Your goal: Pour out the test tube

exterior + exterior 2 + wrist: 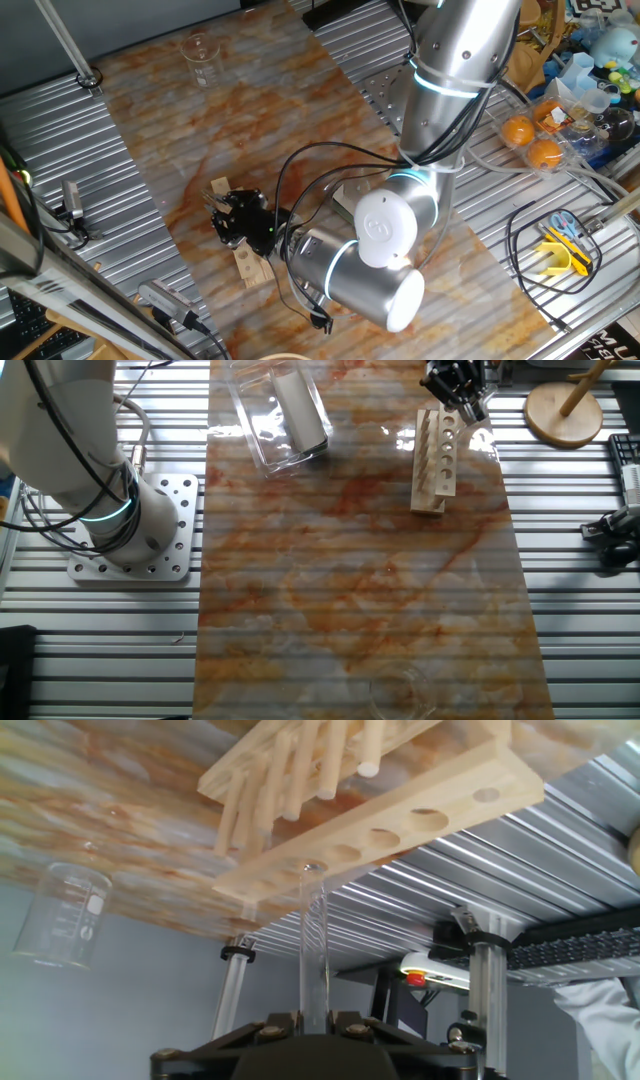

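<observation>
In the hand view a clear glass test tube (313, 945) runs straight out from between my fingers, and its far end meets a hole partway along the wooden rack (400, 820). My gripper (313, 1020) is shut on the test tube, with a jaw pressed against each side. From one fixed view the black gripper (236, 214) hangs over the upper end of the rack (252, 264). From the other fixed view the gripper (455, 382) sits over the middle of the rack (437, 458). An empty glass beaker (62, 915) stands far across the mat (200, 55).
A clear plastic box (280, 410) lies on the marbled mat left of the rack. A round wooden stand (565, 410) is to its right. Oranges (530, 140) and scissors (565, 225) lie off the mat on the ribbed metal table, near the arm's base (130, 530).
</observation>
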Robot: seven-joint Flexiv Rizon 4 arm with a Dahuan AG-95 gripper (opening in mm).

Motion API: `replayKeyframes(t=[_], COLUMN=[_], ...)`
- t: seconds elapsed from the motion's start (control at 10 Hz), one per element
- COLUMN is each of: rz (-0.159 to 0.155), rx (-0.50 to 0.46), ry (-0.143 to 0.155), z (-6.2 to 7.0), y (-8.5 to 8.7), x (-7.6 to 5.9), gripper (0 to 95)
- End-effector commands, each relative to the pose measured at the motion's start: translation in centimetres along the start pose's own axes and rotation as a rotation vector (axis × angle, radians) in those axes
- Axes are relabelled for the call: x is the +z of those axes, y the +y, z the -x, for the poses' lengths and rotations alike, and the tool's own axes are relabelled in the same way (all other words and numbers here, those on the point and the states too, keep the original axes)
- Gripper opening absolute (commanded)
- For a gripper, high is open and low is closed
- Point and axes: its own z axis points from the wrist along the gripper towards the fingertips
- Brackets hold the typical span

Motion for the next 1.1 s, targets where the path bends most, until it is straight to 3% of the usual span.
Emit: replayKeyframes(t=[0.1, 1.1], rz=[-0.002, 0.012], rx=[0.002, 0.03], ry=[-0.003, 0.013], z=[0.1, 2.2], y=[0.2, 0.1], x=[0.1, 0.4], gripper=[0.0, 0.0])
